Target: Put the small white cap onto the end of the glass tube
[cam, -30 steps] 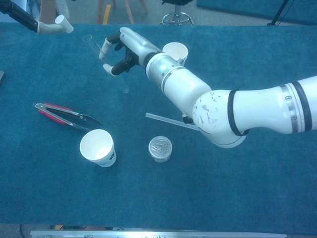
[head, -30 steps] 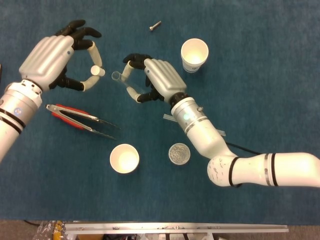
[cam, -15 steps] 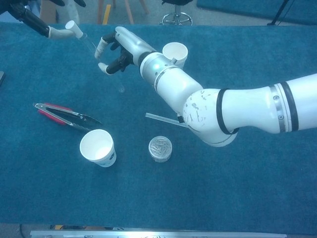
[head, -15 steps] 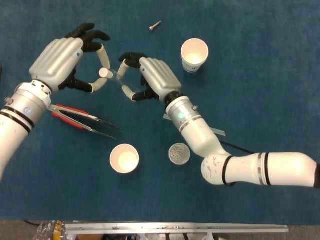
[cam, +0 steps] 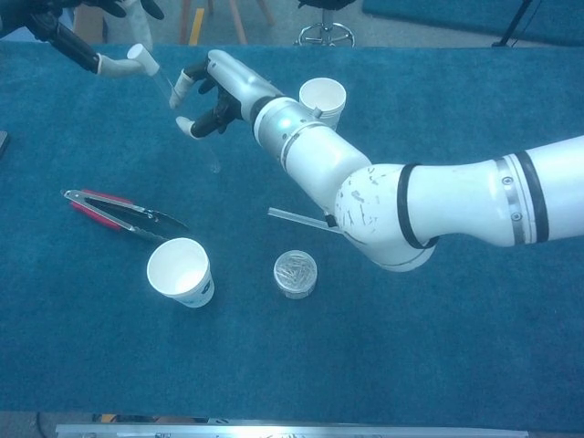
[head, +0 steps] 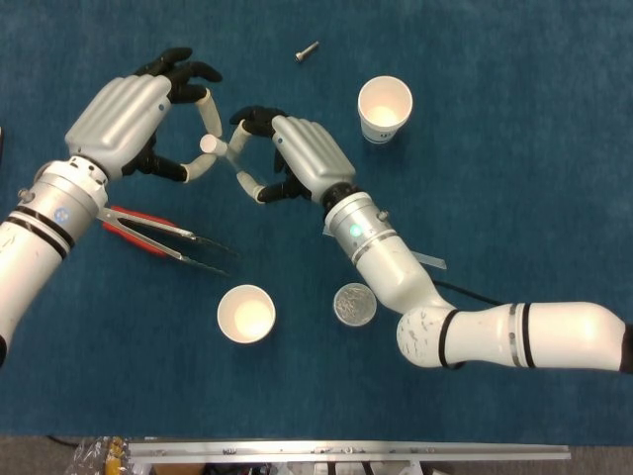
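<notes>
Two hands are meeting at upper left: your left hand [head: 138, 114] is pinching the small white cap [head: 208, 144] against the end of the clear glass tube [cam: 187, 119], which your right hand [head: 297, 158] is gripping.

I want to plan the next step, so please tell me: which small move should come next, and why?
Probably the left robot hand should push the white cap gently along the glass tube held by the right robot hand. The cap already sits at the tube's open end, but whether it is fully seated cannot be told.
</notes>
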Robot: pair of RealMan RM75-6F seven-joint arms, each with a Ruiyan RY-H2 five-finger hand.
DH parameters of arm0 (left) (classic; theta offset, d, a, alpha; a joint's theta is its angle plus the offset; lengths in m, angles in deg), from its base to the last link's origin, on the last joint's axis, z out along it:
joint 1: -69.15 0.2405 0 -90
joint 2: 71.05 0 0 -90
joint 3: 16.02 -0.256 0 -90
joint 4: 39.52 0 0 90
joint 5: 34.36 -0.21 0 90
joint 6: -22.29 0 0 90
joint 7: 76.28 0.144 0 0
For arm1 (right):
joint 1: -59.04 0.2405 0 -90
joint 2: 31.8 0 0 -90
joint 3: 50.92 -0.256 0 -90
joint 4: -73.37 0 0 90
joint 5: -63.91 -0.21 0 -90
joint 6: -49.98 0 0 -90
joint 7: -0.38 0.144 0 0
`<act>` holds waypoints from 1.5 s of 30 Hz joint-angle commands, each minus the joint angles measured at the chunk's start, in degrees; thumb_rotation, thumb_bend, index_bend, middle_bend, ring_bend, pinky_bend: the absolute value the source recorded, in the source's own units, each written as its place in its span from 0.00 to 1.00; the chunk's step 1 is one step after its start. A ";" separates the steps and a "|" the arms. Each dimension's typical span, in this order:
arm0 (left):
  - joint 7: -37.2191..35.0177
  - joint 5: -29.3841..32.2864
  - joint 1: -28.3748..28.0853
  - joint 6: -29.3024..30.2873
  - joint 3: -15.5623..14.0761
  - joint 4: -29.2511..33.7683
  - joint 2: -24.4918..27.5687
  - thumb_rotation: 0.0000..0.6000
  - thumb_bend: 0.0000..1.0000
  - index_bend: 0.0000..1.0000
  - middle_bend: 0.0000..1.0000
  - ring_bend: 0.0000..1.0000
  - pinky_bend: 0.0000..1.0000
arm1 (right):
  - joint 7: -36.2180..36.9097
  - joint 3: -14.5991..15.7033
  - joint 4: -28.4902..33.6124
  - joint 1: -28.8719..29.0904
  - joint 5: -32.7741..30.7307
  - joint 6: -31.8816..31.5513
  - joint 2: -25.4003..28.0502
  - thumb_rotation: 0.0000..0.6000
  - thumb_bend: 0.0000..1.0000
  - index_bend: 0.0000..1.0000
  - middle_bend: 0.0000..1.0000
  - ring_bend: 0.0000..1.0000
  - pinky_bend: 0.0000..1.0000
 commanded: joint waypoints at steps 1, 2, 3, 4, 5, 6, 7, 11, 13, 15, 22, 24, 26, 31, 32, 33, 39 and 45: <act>-0.02 0.01 -0.03 -0.05 -0.04 -0.11 0.02 1.00 0.33 0.55 0.18 0.00 0.05 | -0.08 0.13 -0.15 0.01 -0.08 0.12 0.00 1.00 0.39 0.67 0.25 0.19 0.53; 0.01 -0.01 -0.03 -0.06 -0.07 -0.18 0.06 1.00 0.33 0.55 0.18 0.00 0.05 | -0.07 0.18 -0.17 -0.02 -0.11 0.17 0.00 1.00 0.39 0.67 0.25 0.19 0.53; 0.06 -0.02 -0.03 -0.06 -0.11 -0.28 0.10 1.00 0.33 0.55 0.18 0.00 0.05 | 0.00 0.20 -0.19 -0.06 -0.18 0.21 -0.01 1.00 0.39 0.67 0.25 0.19 0.53; 0.16 0.01 -0.05 -0.16 -0.22 -0.36 0.14 1.00 0.33 0.55 0.18 0.00 0.05 | 0.10 0.19 -0.20 -0.10 -0.20 0.26 -0.02 1.00 0.39 0.67 0.25 0.19 0.53; 0.20 0.07 -0.08 -0.24 -0.28 -0.40 0.14 1.00 0.33 0.55 0.18 0.00 0.05 | 0.16 0.17 -0.27 -0.11 -0.19 0.29 -0.03 1.00 0.39 0.67 0.25 0.19 0.53; 0.17 0.13 -0.10 -0.29 -0.33 -0.45 0.06 1.00 0.33 0.55 0.18 0.00 0.05 | 0.18 0.14 -0.37 -0.07 -0.19 0.32 -0.07 1.00 0.39 0.67 0.25 0.19 0.53; 0.14 0.13 -0.13 -0.37 -0.37 -0.48 -0.02 1.00 0.33 0.55 0.18 0.00 0.05 | 0.20 0.07 -0.41 -0.04 -0.22 0.34 -0.11 1.00 0.39 0.67 0.25 0.19 0.53; 0.03 -0.05 -0.29 -0.48 -0.36 -0.64 -0.42 1.00 0.33 0.55 0.18 0.00 0.05 | 0.21 -0.11 -0.56 0.15 -0.52 0.55 -0.21 1.00 0.39 0.67 0.25 0.19 0.53; 0.07 -0.14 -0.42 -0.56 -0.41 -0.79 -0.69 1.00 0.33 0.55 0.18 0.00 0.05 | 0.26 -0.22 -0.70 0.23 -0.63 0.57 -0.31 1.00 0.39 0.67 0.25 0.19 0.53; 0.07 -0.18 -0.52 -0.63 -0.45 -0.93 -0.98 1.00 0.33 0.55 0.18 0.00 0.05 | 0.35 -0.32 -0.75 0.29 -0.68 0.63 -0.38 1.00 0.39 0.67 0.25 0.19 0.53; 0.27 -0.15 -0.78 -0.75 -0.73 -1.37 -1.70 1.00 0.33 0.55 0.18 0.00 0.05 | 0.26 -0.60 -0.86 0.62 -0.68 0.52 -0.56 1.00 0.39 0.67 0.25 0.19 0.53; 0.29 -0.17 -0.83 -0.75 -0.79 -1.46 -1.93 1.00 0.33 0.55 0.18 0.00 0.05 | 0.28 -0.64 -0.89 0.68 -0.66 0.47 -0.63 1.00 0.39 0.67 0.25 0.19 0.53; 0.32 -0.19 -0.90 -0.82 -0.87 -1.50 -2.08 1.00 0.33 0.55 0.18 0.00 0.05 | 0.35 -0.69 -0.86 0.69 -0.72 0.50 -0.65 1.00 0.39 0.67 0.25 0.19 0.53; 0.43 -0.32 -0.97 -0.78 -0.95 -1.70 -2.24 1.00 0.33 0.54 0.18 0.00 0.05 | 0.03 -0.58 -0.77 0.76 -0.91 0.49 -0.51 1.00 0.39 0.67 0.25 0.19 0.53; 0.50 -0.43 -0.96 -0.75 -0.97 -1.70 -2.17 1.00 0.33 0.53 0.17 0.00 0.05 | -0.05 -0.56 -0.68 0.75 -1.03 0.51 -0.41 1.00 0.39 0.67 0.25 0.19 0.53; 0.58 -0.61 -0.92 -0.70 -1.00 -1.66 -2.01 1.00 0.33 0.51 0.17 0.00 0.05 | -0.23 -0.49 -0.53 0.72 -1.18 0.54 -0.23 1.00 0.39 0.67 0.25 0.19 0.53; 0.66 -1.51 -0.37 -0.52 -1.15 -1.23 -0.35 1.00 0.33 0.29 0.09 0.00 0.05 | -2.00 0.15 0.98 0.55 -1.95 0.40 1.53 1.00 0.39 0.67 0.25 0.19 0.53; 0.87 -3.22 1.04 0.46 -1.66 -1.09 1.95 1.00 0.32 0.18 0.04 0.00 0.05 | -5.41 1.27 4.41 0.43 -4.04 0.48 5.26 1.00 0.39 0.67 0.25 0.19 0.53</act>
